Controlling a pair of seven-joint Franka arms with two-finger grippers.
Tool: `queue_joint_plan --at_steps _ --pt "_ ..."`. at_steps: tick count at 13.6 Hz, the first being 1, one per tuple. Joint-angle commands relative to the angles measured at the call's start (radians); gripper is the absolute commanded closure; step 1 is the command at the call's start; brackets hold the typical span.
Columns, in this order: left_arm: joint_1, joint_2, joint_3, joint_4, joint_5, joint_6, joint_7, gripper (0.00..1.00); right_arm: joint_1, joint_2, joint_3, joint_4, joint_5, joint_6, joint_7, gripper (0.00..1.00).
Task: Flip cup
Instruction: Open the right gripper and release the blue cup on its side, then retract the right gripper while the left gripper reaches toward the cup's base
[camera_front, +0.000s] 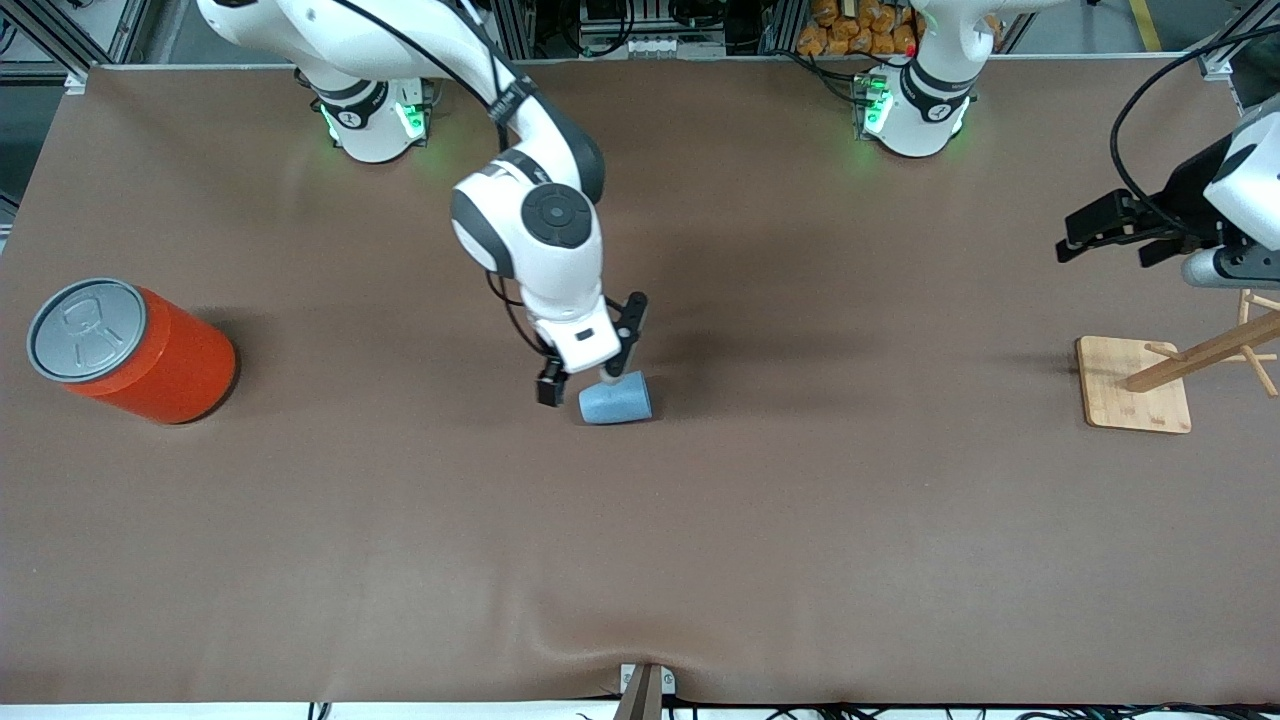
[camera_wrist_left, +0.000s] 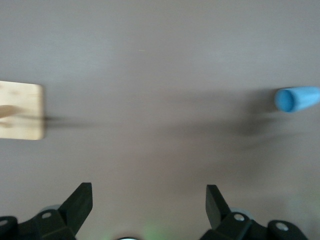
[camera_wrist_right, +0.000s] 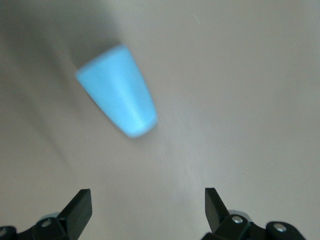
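The light-blue cup (camera_front: 615, 398) lay on its side near the middle of the brown table (camera_front: 800, 520), not yet upright. The right gripper (camera_front: 592, 352) was moving well above it at its 11 o'clock, fingers wide and empty, apparently to grasp it. The left gripper (camera_front: 1110, 238) was moving, open, above the wooden rack (camera_front: 1135, 385), clear of the work.

- cup (camera_front: 615, 398): plain light blue, darker blue inside
- can (camera_front: 135, 350): orange body, grey pull-tab lid
- desk (camera_front: 800, 520): plain brown
- stand (camera_front: 1135, 385): pale wood
- arms: white, black hands
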Motion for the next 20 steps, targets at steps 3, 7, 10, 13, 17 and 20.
queue_joint_plan --at_steps 3,7,10,13,17,20 --pt "-0.001 0.103 -0.006 0.002 -0.293 0.005 0.013 0.00 -0.188 -0.139 0.014 -0.026 -0.021 -0.162 0.061 0.00" --pt "-0.018 0.108 -0.071 -0.172 -0.468 0.238 0.011 0.00 -0.375 -0.239 0.018 -0.023 -0.013 -0.240 0.099 0.00" --pt "-0.018 0.111 -0.141 -0.267 -0.528 0.387 -0.019 0.00 -0.487 -0.308 0.025 -0.023 0.002 -0.278 0.144 0.00" --pt "-0.033 0.151 -0.184 -0.312 -0.666 0.502 -0.012 0.00 -0.590 -0.363 0.014 -0.036 0.114 -0.323 0.184 0.00" --pt "-0.122 0.281 -0.212 -0.312 -0.821 0.700 0.043 0.00 -0.624 -0.432 0.017 -0.041 0.122 -0.403 0.444 0.00" --pt "-0.185 0.369 -0.214 -0.340 -1.011 0.783 0.221 0.00 -0.658 -0.477 -0.024 -0.046 0.215 -0.439 0.455 0.00"
